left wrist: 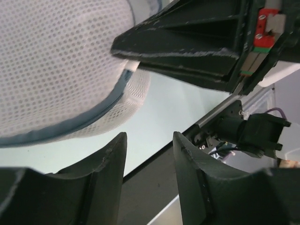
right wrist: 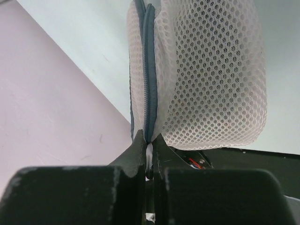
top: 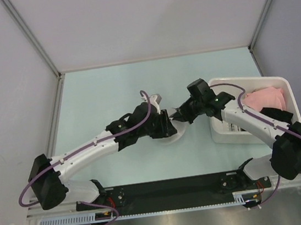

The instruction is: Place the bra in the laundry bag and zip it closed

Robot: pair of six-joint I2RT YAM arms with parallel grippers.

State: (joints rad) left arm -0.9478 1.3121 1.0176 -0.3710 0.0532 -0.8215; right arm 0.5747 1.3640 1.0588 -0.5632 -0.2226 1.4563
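Pale green table point(top: 109, 90), right hand point(right wrist: 149, 141) pinching laundry bag point(right wrist: 215, 70) rim, left hand point(left wrist: 150, 138) parted

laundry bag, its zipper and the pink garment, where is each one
laundry bag point(right wrist: 215, 70), right wrist view, on its white mesh side
zipper point(right wrist: 149, 70), right wrist view, midway along the dark strip
pink garment point(top: 265, 98), top external view, middle of the pink fabric

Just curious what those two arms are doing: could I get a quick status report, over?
Right end effector shut on laundry bag at its zipper. Left end effector open, empty, close by the bag. Bra not in sight. No obstruction seen.
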